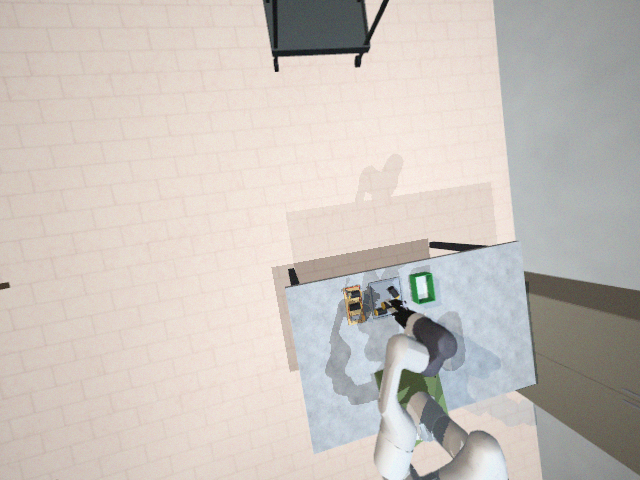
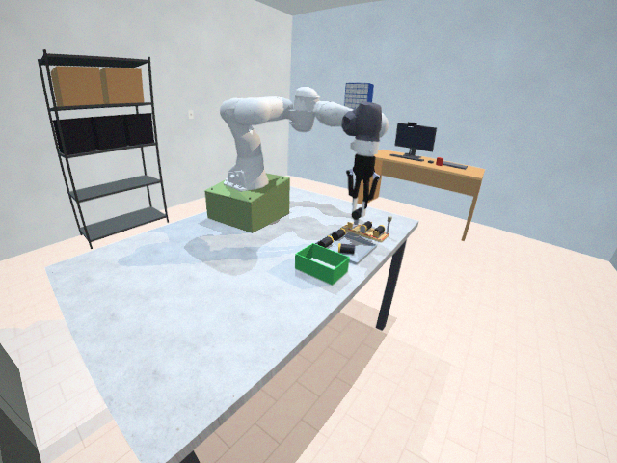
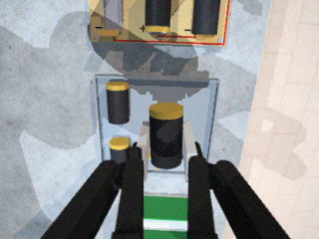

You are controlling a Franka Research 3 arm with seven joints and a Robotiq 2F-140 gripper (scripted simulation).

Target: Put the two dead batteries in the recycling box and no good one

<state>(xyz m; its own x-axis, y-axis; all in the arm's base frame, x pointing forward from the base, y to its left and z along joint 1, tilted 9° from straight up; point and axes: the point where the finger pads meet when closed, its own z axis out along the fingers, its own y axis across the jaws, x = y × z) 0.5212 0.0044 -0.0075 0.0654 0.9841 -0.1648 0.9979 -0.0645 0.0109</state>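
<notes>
Cell in the grip, box waiting

Top: the gripper (image 1: 394,305) (image 2: 358,211) (image 3: 165,132) hangs by the tray (image 1: 371,299) (image 2: 367,253) (image 3: 214,102); the green recycling box (image 1: 414,295) (image 2: 317,267) (image 3: 165,207) stands upright beside it

Exterior: fingers closed on a battery (image 2: 357,214) (image 3: 166,139), raised above the table (image 2: 199,318)

Wrist: pads flank its smooth black sides (stiff, probably light, likely to roll if dropped); mid-body looks the best hold

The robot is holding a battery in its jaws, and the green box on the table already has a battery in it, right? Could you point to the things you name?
Not quite: the green box (image 1: 415,290) (image 2: 313,269) has no battery in it. The top view shows only its white inside. The rest is right: the robot is holding a battery (image 3: 165,136) in its jaws, and the box is on the table (image 1: 341,418) (image 2: 174,323).
</notes>
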